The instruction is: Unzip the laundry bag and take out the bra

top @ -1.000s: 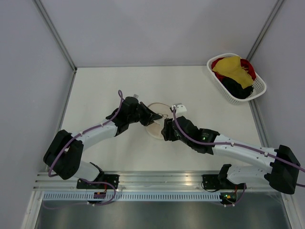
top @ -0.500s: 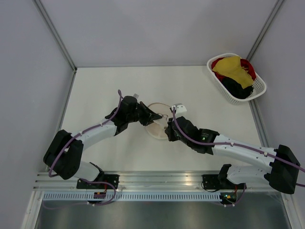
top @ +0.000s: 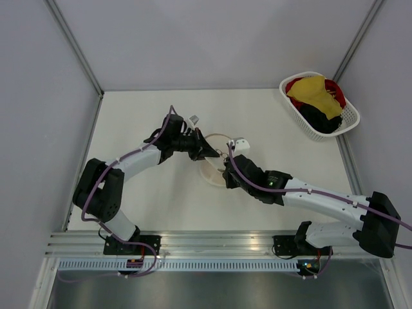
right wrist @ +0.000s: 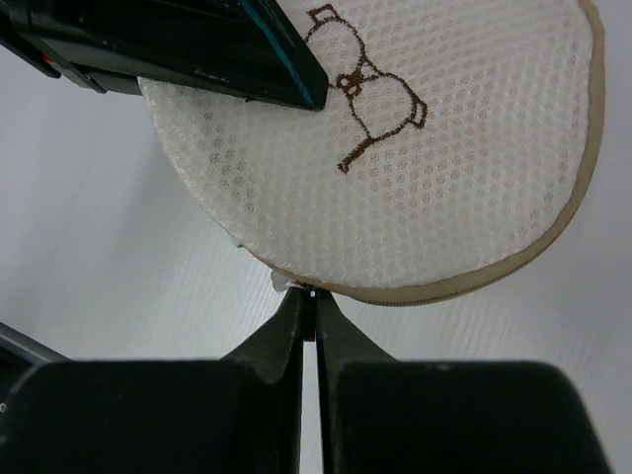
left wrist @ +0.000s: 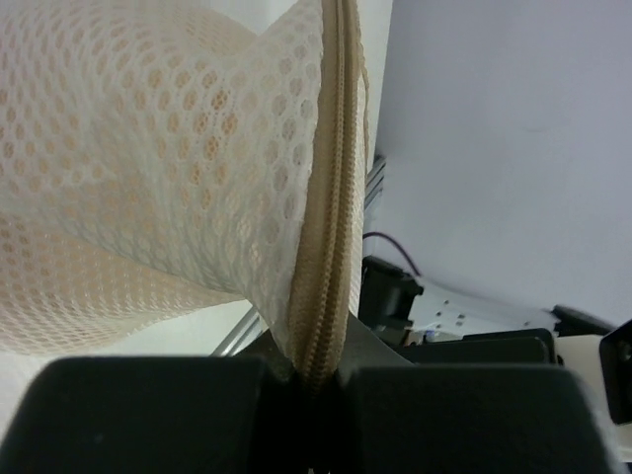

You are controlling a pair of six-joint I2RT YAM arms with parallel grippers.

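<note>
Laundry bag (right wrist: 444,178) lies mid-table between both arms, zipped shut, its rim curving just ahead of the right gripper (right wrist: 311,296), whose jaws are pressed together on the near edge. The left gripper (left wrist: 314,370) pinches the zip band (left wrist: 331,197) on the opposite side.

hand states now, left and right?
Left hand: closed, clamping the beige zip rim of the white mesh laundry bag.
Right hand: closed at that rim; holding anything cannot be told.

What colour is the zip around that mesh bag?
The zip is beige-tan, against the bag and its white mesh. The left wrist view shows it best.
</note>
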